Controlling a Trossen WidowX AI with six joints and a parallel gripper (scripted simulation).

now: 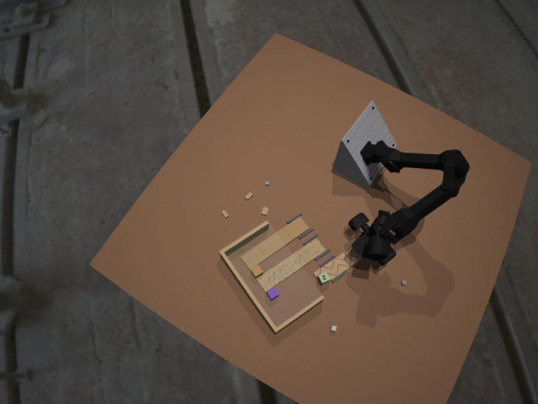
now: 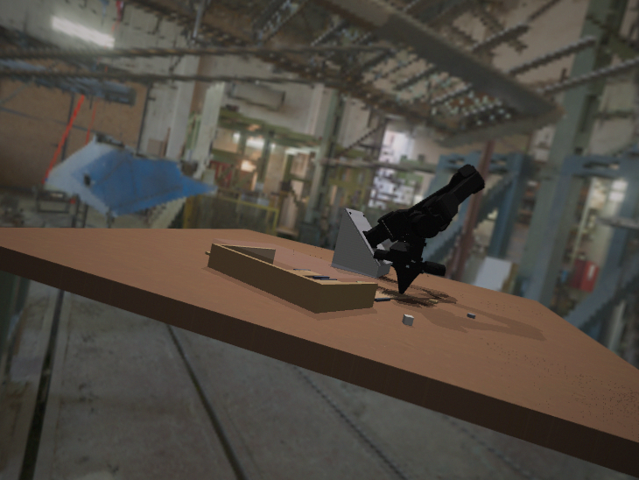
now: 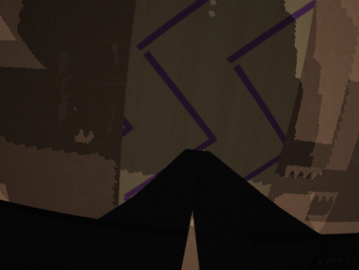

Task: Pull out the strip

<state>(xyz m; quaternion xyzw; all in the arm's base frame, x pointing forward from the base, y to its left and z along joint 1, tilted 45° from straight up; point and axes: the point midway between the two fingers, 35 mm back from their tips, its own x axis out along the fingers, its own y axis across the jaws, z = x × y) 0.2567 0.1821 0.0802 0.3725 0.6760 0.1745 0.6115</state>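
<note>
Fingers [image 1: 357,250] [image 2: 402,292] pressed shut over the zigzag strip [image 1: 336,266] [image 3: 192,89].

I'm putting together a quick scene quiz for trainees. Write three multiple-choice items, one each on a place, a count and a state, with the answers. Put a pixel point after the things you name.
1. Where is the green labelled cube?
A) On the grid-patterned strip
B) On the zigzag strip
C) On the slanted mount

2. How many patterned strips are there?
A) Two
B) Five
C) Three

3. How does the gripper stand?
A) Shut, with nothing held
B) Wide open
C) Shut on a purple cube

Answers:
1. B: the green labelled cube [image 1: 323,277] sits at the end of the zigzag strip [image 1: 333,267] [image 3: 182,64].
2. C: the top view shows the zigzag strip, a grid-patterned strip [image 1: 278,242] and a speckled strip [image 1: 291,265].
3. A: the tips of the gripper [image 1: 359,251] [image 2: 402,292] [image 3: 198,151] meet above the zigzag strip, with nothing between them.
</note>
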